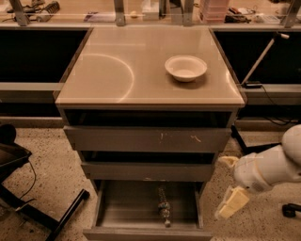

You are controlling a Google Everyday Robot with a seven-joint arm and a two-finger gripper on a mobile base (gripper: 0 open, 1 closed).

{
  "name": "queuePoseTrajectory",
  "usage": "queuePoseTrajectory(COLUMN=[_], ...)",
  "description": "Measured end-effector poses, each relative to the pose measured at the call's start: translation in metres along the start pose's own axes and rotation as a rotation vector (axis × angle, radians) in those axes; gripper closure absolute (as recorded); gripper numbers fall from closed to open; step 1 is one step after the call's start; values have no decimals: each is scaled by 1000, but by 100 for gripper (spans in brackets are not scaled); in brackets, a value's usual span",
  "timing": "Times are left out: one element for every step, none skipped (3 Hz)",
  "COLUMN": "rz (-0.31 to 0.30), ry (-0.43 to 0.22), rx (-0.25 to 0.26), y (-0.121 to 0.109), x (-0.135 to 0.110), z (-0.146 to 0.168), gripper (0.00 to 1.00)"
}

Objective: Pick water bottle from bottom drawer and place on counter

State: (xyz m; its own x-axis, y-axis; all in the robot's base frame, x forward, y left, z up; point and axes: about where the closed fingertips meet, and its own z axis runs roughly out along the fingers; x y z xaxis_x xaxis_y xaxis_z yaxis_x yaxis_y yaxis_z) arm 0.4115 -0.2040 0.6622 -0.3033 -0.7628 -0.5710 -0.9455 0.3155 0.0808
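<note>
The water bottle [163,207] lies lengthwise in the bottom drawer [117,207], which is pulled open at the foot of the grey cabinet. It is a slim clear bottle, cap toward the front. The counter [127,70] is the tan glossy top with a curved arc mark. My gripper [229,183] hangs at the right of the cabinet, higher than the open drawer and apart from the bottle. Its pale fingers are spread and hold nothing.
A white bowl [186,68] stands on the right half of the counter. The two upper drawers [146,139] stick out slightly. A black chair base [42,212] is on the floor at left. A cluttered bench [150,9] runs behind, and a cable and stand [256,70] are at right.
</note>
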Motion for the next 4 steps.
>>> queuePoseTrajectory(rz=[134,134,118,259], ry=[-58,-59,-122,-270], rx=[-49,-49,-97,-203], y=[-5,-5,-4,15], x=[59,59,57,33], z=[79,79,106,187], gripper=[0,0,0,0])
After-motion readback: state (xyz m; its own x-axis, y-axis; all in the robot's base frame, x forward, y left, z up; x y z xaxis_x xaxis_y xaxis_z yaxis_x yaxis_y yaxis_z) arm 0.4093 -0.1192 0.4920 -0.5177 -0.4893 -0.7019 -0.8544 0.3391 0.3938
